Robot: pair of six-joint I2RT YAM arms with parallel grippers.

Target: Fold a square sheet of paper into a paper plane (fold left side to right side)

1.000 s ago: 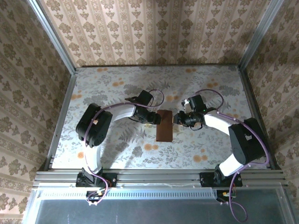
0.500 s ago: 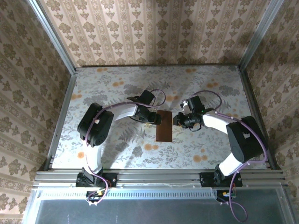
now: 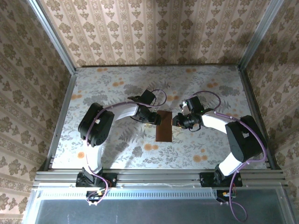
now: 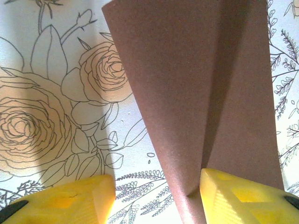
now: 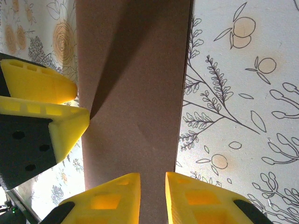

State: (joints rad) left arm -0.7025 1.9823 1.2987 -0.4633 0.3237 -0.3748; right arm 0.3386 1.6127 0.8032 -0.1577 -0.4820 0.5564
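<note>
The square sheet of paper [image 3: 164, 126] lies folded into a narrow strip mid-surface [image 3: 117, 154]. The left pincer [image 4: 154, 196] stands spread astride its lifted left flap. The right pincer [image 5: 153, 196], narrowly parted, sits over its right side.

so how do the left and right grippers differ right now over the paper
The left gripper stands about half open; the right gripper is nearly closed, with a slim gap. The left gripper has one finger over the table and one at the folded paper; the right gripper has one over the paper and one at its edge. Both have yellow fingers.
</note>
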